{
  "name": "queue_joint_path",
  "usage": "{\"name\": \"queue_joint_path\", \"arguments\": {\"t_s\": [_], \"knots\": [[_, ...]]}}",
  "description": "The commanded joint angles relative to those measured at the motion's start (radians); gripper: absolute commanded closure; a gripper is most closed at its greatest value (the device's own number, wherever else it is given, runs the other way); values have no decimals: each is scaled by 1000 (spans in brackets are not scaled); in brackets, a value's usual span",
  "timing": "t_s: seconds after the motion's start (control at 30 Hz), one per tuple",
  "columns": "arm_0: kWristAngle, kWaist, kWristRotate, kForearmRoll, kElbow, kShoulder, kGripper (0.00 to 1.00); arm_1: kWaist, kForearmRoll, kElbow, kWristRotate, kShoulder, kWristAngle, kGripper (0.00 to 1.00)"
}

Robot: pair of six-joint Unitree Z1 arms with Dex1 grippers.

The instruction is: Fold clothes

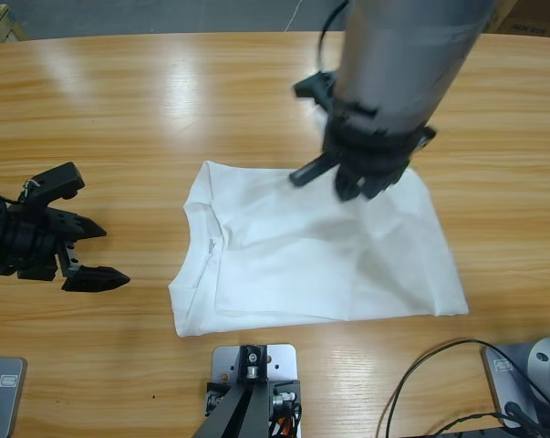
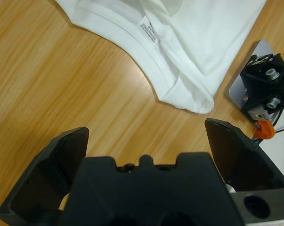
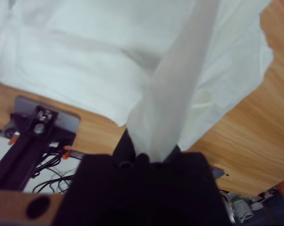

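White and partly folded, the plain cotton T-shirt (image 1: 320, 255) lies on the long wooden table (image 1: 119, 137), its neck label (image 2: 150, 30) showing. The right gripper (image 3: 149, 148) is clamped on a strip of the shirt's far edge, lifting it. The left gripper (image 2: 146, 141) hovers beside the collar, jaws spread wide, holding nothing.
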Motion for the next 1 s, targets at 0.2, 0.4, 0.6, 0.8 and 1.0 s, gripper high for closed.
{"name": "queue_joint_path", "arguments": {"t_s": [0.2,0.4,0.6,0.8,1.0], "knots": [[22,-11,-26,-8,36,-37,36,44,255,-539,-4,320,22,1000],[27,-11,-26,-17,39,-33,36,64,258,-538,-11,350,28,1000],[28,-11,-27,-25,41,-24,36,118,266,-534,-20,355,48,1000],[28,-11,-26,-25,42,-30,36,157,266,-571,-11,400,56,1000],[28,-11,-26,-25,45,-36,36,149,270,-618,-20,446,57,1000]]}}
